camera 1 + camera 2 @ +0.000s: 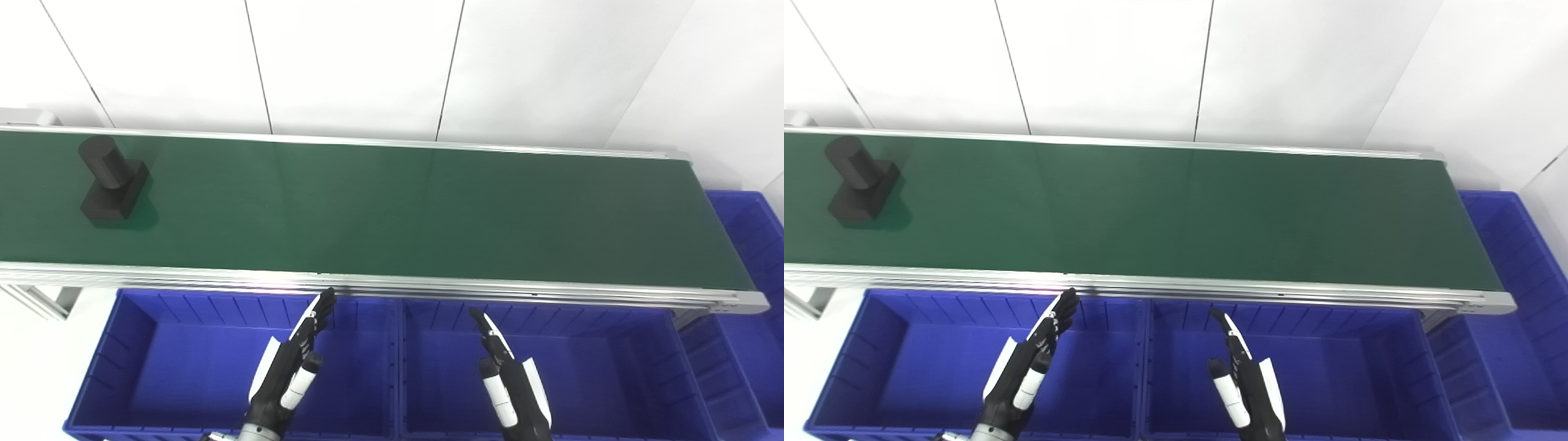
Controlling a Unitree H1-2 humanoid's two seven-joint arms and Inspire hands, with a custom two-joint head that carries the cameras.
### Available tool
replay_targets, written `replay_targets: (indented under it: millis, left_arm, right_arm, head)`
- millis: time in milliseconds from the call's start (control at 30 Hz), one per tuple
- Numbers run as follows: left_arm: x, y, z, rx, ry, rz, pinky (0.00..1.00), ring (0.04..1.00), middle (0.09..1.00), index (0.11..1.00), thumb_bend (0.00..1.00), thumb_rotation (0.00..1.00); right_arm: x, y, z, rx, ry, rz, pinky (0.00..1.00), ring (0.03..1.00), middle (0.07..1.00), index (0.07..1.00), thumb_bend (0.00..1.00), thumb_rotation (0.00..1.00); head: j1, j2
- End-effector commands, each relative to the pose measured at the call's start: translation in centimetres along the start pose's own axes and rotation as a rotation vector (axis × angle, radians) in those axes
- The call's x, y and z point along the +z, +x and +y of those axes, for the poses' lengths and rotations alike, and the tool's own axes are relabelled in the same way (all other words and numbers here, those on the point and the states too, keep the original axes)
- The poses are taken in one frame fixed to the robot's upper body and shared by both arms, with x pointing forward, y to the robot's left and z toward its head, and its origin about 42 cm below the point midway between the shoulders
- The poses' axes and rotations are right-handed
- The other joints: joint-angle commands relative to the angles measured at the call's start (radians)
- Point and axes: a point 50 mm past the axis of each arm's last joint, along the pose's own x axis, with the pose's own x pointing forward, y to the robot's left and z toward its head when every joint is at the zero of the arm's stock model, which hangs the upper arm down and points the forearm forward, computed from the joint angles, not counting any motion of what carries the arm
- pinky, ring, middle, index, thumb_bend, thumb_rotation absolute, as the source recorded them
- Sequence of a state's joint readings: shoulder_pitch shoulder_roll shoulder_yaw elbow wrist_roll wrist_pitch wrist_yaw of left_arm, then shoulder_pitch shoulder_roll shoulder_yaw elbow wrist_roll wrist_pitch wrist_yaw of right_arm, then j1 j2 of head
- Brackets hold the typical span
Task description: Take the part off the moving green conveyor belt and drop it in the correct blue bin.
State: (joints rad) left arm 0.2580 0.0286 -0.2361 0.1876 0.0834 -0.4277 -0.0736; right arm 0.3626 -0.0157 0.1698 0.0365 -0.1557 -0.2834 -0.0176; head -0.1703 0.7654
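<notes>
A black part [111, 180], a short cylinder standing on a square block, sits at the far left of the green conveyor belt [380, 208]. My left hand [293, 367] is open and empty, held over the left blue bin [153, 367] just below the belt's near rail. My right hand [508, 380] is open and empty over the middle blue bin [612, 367]. Both hands are far to the right of the part. The part also shows in the right eye view [860, 180].
A third blue bin [747, 245] stands past the belt's right end. The aluminium rail [392, 288] runs along the belt's near edge, above the bins. White wall panels stand behind the belt.
</notes>
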Motion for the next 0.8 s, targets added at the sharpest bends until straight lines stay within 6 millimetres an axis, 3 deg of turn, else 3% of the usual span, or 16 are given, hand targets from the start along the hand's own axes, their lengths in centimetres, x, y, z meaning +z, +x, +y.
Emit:
replay_targets:
  millis: [0,300,567,767]
  left_arm:
    - [1.4,0.1,0.3,0.007,0.005,-0.083,0.95,0.957,0.946,0.934,0.81,1.0]
    - [2.0,-0.3,0.2,0.008,0.011,-0.102,0.94,0.956,0.945,0.938,0.81,1.0]
    - [3.3,-1.2,0.1,0.011,-0.022,-0.142,0.95,0.959,0.951,0.953,0.88,1.0]
    - [2.8,-1.6,0.3,0.0,-0.022,-0.122,0.95,0.966,0.962,0.951,0.84,1.0]
  right_arm:
    - [1.3,0.1,0.2,-0.007,0.007,-0.11,0.98,0.981,0.963,0.939,0.77,0.98]
    - [1.9,-0.2,0.3,-0.025,0.015,-0.138,0.97,0.971,0.955,0.929,0.78,0.97]
    - [3.1,-1.1,0.6,-0.029,0.022,-0.18,1.0,0.991,0.958,0.931,0.79,0.96]
    - [3.0,-1.3,0.8,-0.023,0.033,-0.183,1.0,0.989,0.967,0.939,0.78,0.94]
  head:
    - [0.008,0.0]
    - [0.023,-0.015]
    - [0.032,-0.022]
    - [0.031,-0.044]
